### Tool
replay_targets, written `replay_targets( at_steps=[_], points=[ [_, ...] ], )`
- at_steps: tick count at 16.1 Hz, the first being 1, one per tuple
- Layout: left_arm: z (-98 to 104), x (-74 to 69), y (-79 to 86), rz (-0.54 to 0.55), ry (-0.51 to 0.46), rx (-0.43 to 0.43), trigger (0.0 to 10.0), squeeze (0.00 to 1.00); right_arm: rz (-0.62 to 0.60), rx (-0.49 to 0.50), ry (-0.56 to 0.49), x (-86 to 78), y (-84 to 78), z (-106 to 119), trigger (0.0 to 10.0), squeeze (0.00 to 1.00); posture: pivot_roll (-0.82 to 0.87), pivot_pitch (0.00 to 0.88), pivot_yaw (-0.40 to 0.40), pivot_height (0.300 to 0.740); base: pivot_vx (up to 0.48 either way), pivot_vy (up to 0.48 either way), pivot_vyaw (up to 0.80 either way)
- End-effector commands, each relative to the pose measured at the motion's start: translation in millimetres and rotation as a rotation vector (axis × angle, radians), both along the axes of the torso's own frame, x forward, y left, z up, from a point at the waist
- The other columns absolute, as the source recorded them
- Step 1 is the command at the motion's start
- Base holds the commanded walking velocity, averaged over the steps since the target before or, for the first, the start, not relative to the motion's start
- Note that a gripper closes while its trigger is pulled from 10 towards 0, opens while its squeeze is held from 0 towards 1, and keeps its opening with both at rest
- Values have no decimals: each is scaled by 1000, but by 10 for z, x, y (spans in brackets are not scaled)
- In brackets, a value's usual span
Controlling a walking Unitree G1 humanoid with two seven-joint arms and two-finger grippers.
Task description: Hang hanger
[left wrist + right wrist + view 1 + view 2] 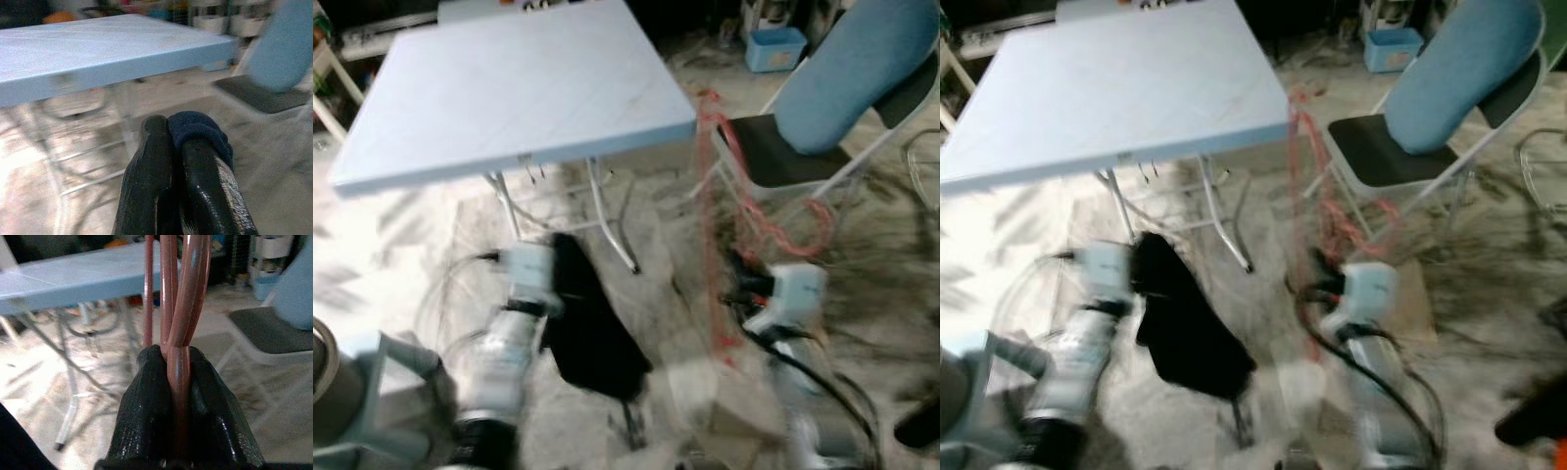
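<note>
Right gripper (178, 382) is pinched on the pink wire hanger (178, 308), held upright beside the folding table (509, 98). Left gripper (178, 147) is pressed together on a dark cloth (587, 323). Hanger carried, not yet hung; no rail visible. Judged: open floor lies between table edge and chair (832, 108).

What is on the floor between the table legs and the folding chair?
In the eye views, floor with dark patches lies between the table legs and chair.
</note>
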State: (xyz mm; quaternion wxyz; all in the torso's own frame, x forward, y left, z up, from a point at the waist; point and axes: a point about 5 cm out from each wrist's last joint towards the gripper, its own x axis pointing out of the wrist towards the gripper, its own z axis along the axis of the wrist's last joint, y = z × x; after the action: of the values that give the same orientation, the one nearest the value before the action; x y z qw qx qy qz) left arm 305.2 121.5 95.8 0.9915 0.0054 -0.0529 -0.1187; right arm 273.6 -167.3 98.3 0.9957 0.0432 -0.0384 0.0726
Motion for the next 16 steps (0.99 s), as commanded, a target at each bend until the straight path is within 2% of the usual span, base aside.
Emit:
replay_targets(
  at_steps=[1, 3, 6, 16],
  points=[
    [128, 23, 143, 33, -48, 9, 10000, 0, 52, 23, -46, 19, 138, 95, 10000, 0, -64, 133, 43, 740, 409, 0, 400],
    [149, 20, 138, 32, -51, 3, 10000, 0, 55, 24, -44, 11, 140, 86, 10000, 0, -64, 133, 43, 740, 398, 0, 491],
    [133, 14, 114, 35, -33, -17, 10000, 0, 53, 23, -40, 9, 112, 78, 10000, 0, -67, 132, 42, 740, 304, 370, 275],
    [113, 4, 99, 26, -2, -7, 10000, 0, 57, 16, -39, 22, 105, 80, 10000, 0, -68, 129, 41, 740, 0, 450, 0]
  ],
)
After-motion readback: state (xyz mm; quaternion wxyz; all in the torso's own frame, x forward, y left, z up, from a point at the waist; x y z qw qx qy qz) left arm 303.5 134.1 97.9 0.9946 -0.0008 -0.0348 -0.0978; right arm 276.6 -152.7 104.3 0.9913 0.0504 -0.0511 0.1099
